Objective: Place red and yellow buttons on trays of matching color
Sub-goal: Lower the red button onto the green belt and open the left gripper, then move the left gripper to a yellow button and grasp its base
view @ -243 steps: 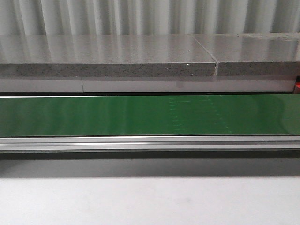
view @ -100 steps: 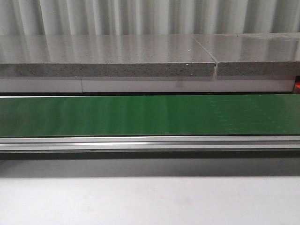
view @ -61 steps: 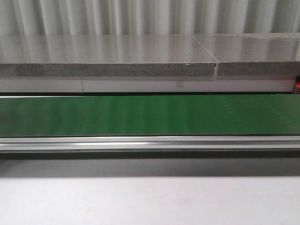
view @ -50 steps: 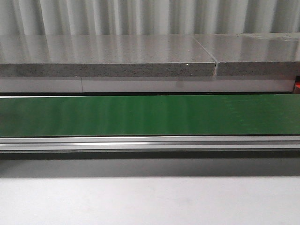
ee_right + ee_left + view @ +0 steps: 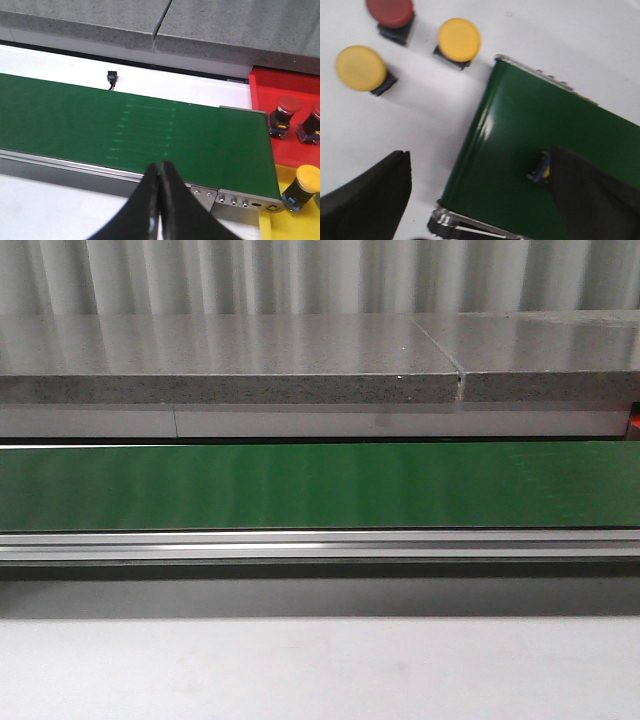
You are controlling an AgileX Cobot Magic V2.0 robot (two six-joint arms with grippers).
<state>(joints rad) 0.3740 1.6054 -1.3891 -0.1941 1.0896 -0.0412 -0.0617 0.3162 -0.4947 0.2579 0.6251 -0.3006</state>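
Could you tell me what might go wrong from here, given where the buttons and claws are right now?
A yellow button lying on the green belt is half hidden behind a finger of the open left claw, so a grasp could misjudge it or knock it. The right claw is shut over the belt's near edge, unready to catch anything. Three loose buttons, like the red one, could be nudged.

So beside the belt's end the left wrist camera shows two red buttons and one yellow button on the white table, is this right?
Not quite. The left wrist view shows two yellow buttons and one red button on the white table, beside the green belt's end.
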